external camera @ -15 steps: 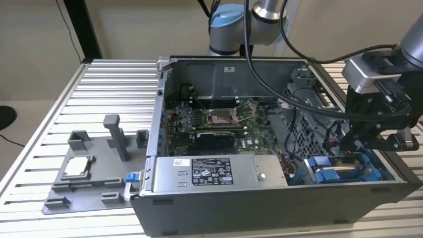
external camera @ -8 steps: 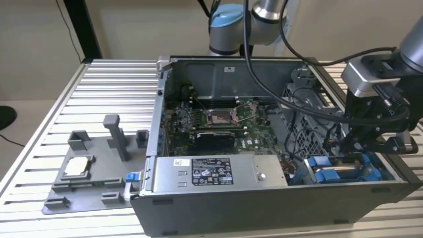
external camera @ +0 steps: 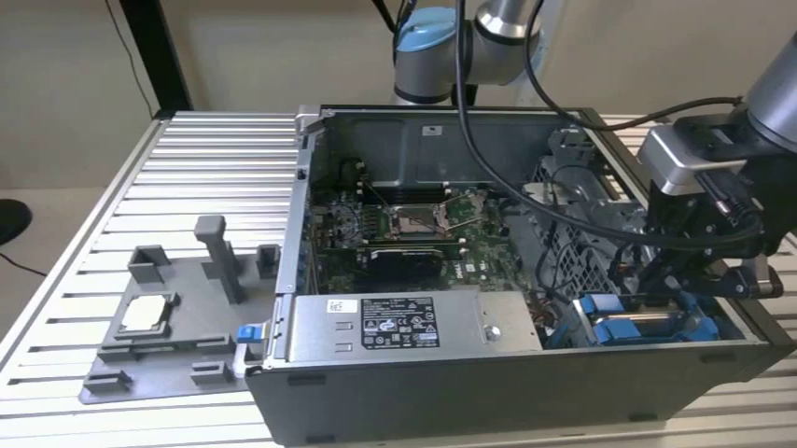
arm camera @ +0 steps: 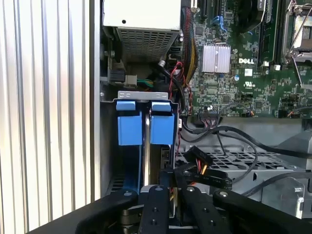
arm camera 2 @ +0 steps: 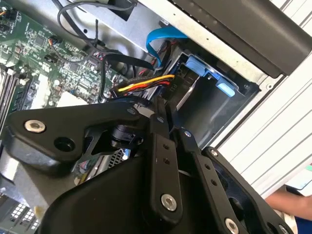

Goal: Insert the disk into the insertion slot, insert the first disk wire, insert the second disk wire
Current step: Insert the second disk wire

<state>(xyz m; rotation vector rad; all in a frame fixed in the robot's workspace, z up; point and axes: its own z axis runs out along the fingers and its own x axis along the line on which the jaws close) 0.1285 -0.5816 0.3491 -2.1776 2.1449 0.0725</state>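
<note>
Inside the computer case, the gripper, pressed together, hovers beside the disk. Its wire plug likely needs squaring up first.

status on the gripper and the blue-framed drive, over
Black gripper low over grey metal drive bay. Blue-framed silver disk seated inside. Multicoloured wire bundle close beside fingers.

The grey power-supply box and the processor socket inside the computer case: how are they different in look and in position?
The power-supply box is a long grey metal box with a black label on top; the processor socket is a small square silver frame. The box stands along the case's front wall in the exterior view, raised above the board, while the socket lies flat on the green motherboard, further back. Both sit inside the open computer case.
</note>
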